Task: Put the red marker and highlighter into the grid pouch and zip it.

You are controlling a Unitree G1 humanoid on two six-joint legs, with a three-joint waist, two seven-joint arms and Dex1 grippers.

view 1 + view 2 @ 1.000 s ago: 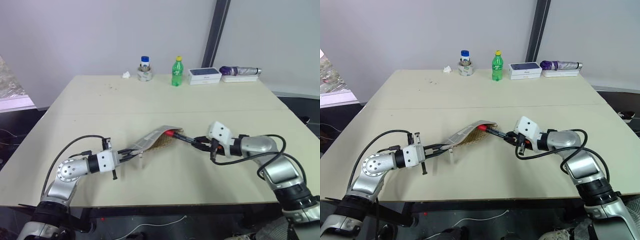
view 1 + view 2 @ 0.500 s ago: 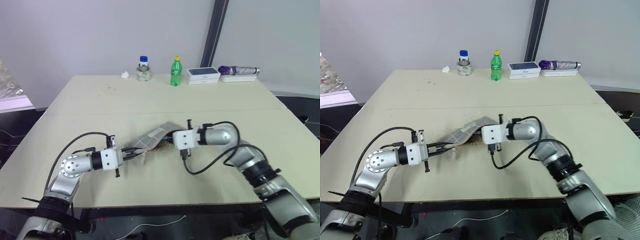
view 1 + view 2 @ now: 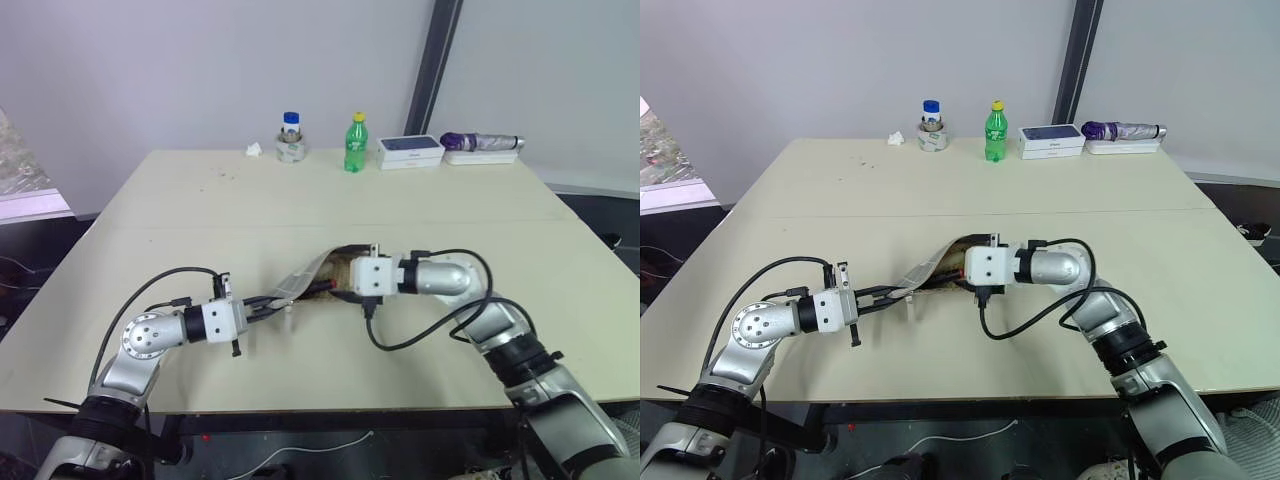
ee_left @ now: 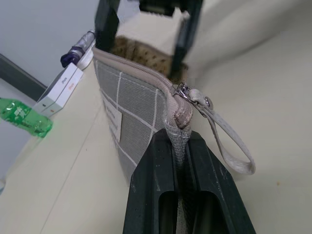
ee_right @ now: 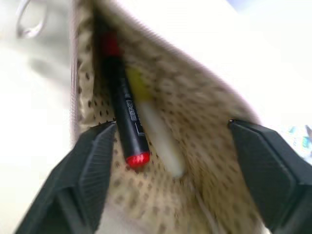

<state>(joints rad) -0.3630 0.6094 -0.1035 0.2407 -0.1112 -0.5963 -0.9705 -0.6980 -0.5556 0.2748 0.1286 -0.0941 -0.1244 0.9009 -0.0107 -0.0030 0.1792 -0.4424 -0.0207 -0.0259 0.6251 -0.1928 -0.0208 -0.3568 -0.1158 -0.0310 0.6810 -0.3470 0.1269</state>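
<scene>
Inside the grid pouch (image 4: pixel 127 105), the red marker (image 5: pixel 123 115) and highlighter (image 5: pixel 152 123) are seen side by side from the right wrist, between the right gripper's (image 5: pixel 175 151) parted jaws; the pouch's end is clamped by the left gripper (image 4: pixel 179 152).

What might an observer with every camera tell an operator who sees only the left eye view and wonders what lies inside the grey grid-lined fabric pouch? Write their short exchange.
Operator: Is the slim red marker inside yet?
Observer: Yes. The right wrist view shows the red marker lying on the tan dotted lining of the pouch.
Operator: And the stubby pale yellow highlighter?
Observer: The highlighter lies inside too, right beside the marker.
</scene>
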